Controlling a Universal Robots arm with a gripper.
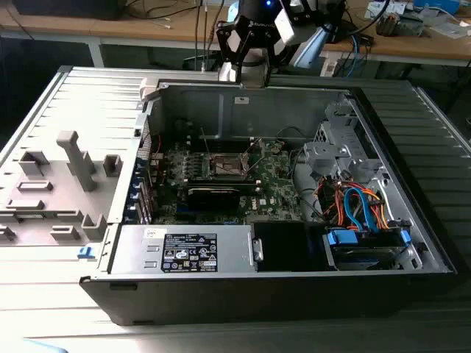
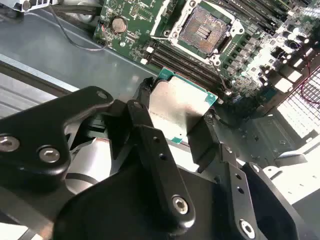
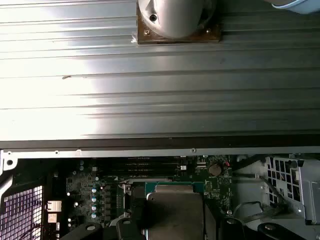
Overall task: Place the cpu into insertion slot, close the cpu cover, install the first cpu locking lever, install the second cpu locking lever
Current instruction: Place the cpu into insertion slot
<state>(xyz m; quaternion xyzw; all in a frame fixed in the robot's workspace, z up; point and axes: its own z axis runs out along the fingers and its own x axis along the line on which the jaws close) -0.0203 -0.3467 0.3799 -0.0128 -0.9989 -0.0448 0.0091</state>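
Chip (image 2: 172,102) above the board: in the second wrist view we see the flat square with its grey metal top pinched at two opposite edges between the black fingers (image 2: 155,155) of the hand (image 2: 176,111), which is closed no further than the chip's width allows. We find the chip in the air, over the edge of the green board (image 2: 132,30) by the long dark memory slots (image 2: 185,65), near the socket (image 2: 202,30) but apart from it and not seated. The socket's dark bed of contacts lies bare inside its silver frame, and a coin battery (image 2: 118,23) sits on the board off to one side. In the first wrist view we see the chip (image 3: 175,215) with a strip of its green edge showing, the board (image 3: 95,192) beneath it, and beyond them the ribbed metal bench (image 3: 150,100) where the arm's round base (image 3: 175,20) is bolted down. In the exterior view the computer case (image 1: 221,110) lies open on that bench (image 1: 51,316), the socket (image 1: 228,165) near the middle of its board (image 1: 276,184); the arm (image 1: 254,33) rises behind the far wall. A silver power supply (image 1: 191,250) lines the near wall, orange and blue cables (image 1: 353,206) bunch at the exterior view's right, and a grey moulded fixture (image 1: 62,176) rests on the bench at the exterior view's left.
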